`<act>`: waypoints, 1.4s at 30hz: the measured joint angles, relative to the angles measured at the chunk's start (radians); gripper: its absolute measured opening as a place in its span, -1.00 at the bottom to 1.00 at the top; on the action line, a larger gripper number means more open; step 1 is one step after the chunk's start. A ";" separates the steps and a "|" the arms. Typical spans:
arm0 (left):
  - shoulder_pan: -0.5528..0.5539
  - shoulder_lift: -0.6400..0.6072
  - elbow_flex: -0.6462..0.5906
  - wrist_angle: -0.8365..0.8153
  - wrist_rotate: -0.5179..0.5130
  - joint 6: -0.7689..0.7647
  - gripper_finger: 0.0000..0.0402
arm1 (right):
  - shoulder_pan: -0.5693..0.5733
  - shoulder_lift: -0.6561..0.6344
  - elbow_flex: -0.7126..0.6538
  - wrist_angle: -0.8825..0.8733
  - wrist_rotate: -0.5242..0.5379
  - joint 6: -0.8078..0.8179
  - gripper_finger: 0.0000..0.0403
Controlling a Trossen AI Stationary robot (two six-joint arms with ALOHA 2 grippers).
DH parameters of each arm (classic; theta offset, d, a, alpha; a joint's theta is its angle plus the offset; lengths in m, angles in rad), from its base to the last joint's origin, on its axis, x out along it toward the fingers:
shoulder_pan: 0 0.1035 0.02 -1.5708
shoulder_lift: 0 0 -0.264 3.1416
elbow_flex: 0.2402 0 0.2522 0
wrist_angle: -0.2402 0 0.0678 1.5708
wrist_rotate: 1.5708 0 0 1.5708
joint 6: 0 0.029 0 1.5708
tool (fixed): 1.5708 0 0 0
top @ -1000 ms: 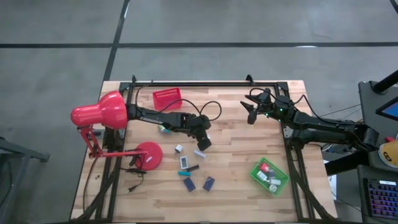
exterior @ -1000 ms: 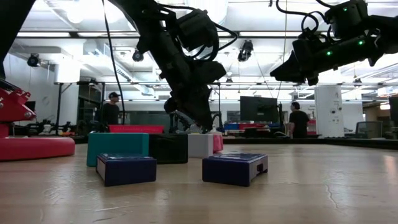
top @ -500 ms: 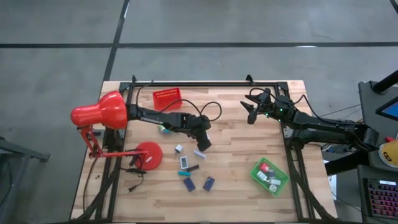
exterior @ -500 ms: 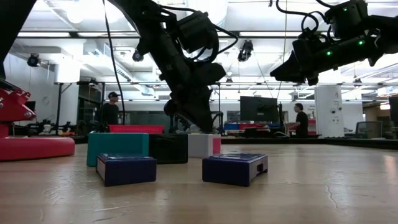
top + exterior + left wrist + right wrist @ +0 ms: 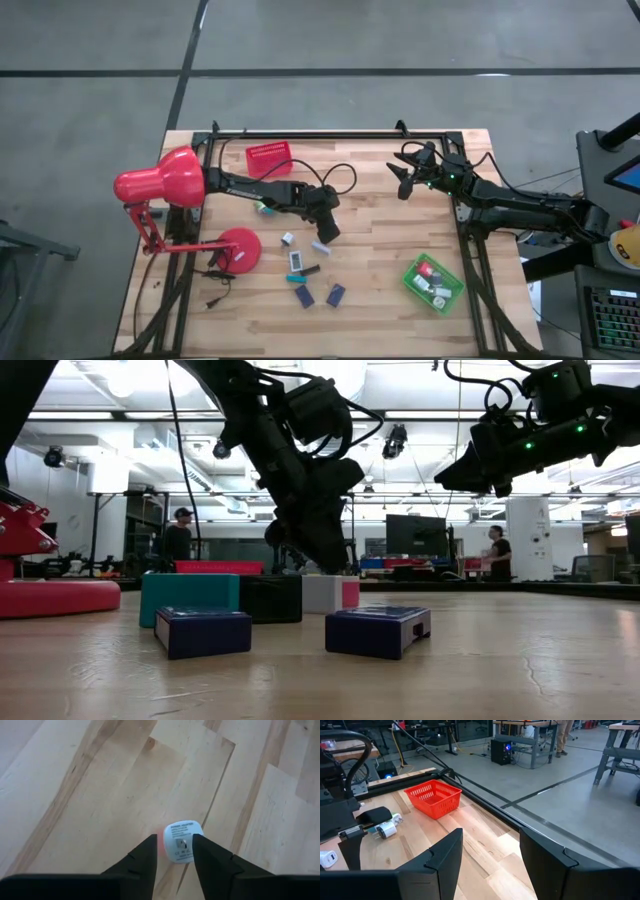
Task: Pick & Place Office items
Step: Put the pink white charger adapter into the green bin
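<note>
As the left gripper [image 5: 173, 851] sits mid-frame over the white plug [image 5: 181, 841], it lies between narrowly parted fingers, long axis along them; right gripper [image 5: 405, 176] far off, part-open, empty.

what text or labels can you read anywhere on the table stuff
Only a little text here can be read.
White block between the left gripper fingers: several lines of small print on its top face, the top line reads "POWER ADAPTER".
Red basket: no lettering shows.
Navy blocks: a small pale mark on one side, not readable.
Red desk lamp: no label shows.
</note>
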 joint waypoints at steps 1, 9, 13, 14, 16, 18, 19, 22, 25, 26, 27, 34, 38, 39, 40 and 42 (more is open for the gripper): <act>0.000 0.000 0.000 0.000 0.000 0.000 -0.35 | 0.000 0.000 0.000 0.000 0.000 0.000 -0.06; 0.001 0.000 0.016 0.000 0.000 -0.001 -0.34 | 0.000 0.000 0.000 0.000 0.000 0.000 -0.06; 0.002 -0.012 0.043 0.000 -0.001 0.057 -0.34 | 0.000 0.000 0.000 0.000 0.000 0.000 -0.06; 0.002 -0.019 0.049 -0.001 -0.007 0.080 -0.34 | 0.000 0.000 0.000 0.000 0.000 0.000 -0.06; 0.002 -0.044 0.061 -0.001 -0.041 0.112 -0.34 | 0.000 0.000 0.000 0.000 0.000 0.000 -0.06; 0.002 -0.075 0.072 0.000 -0.093 0.137 -0.34 | 0.000 0.000 0.000 0.000 0.000 0.000 -0.06; 0.002 -0.093 0.073 0.001 -0.121 0.152 -0.34 | 0.000 0.000 0.000 0.000 0.000 0.000 -0.06; 0.001 -0.158 0.068 0.033 -0.211 0.200 -0.35 | 0.000 0.000 0.000 0.000 0.000 0.000 -0.06; -0.003 -0.226 0.042 0.087 -0.249 0.258 -0.35 | 0.000 0.000 0.001 0.000 0.000 0.000 -0.06; -0.005 -0.249 0.030 0.109 -0.249 0.281 -0.35 | 0.000 0.000 0.001 0.000 0.000 0.000 -0.06; -0.008 -0.271 0.012 0.128 -0.249 0.302 -0.35 | 0.000 0.000 0.001 -0.001 0.000 0.000 -0.06; -0.011 -0.425 -0.213 0.414 -0.200 0.388 -0.35 | 0.000 0.000 0.001 0.000 0.000 0.000 -0.06; 0.011 -0.489 -0.308 0.449 -0.191 0.375 -0.35 | 0.000 0.000 0.001 0.000 0.000 0.000 -0.06; 0.017 -0.501 -0.324 0.452 -0.191 0.374 -0.35 | 0.000 0.000 0.001 0.000 0.000 0.000 -0.06; 0.022 -0.515 -0.341 0.454 -0.188 0.374 -0.35 | 0.000 0.000 0.001 0.000 0.000 0.000 -0.06; 0.030 -0.537 -0.374 0.452 -0.187 0.374 -0.35 | 0.000 0.000 0.001 0.000 0.000 0.000 -0.06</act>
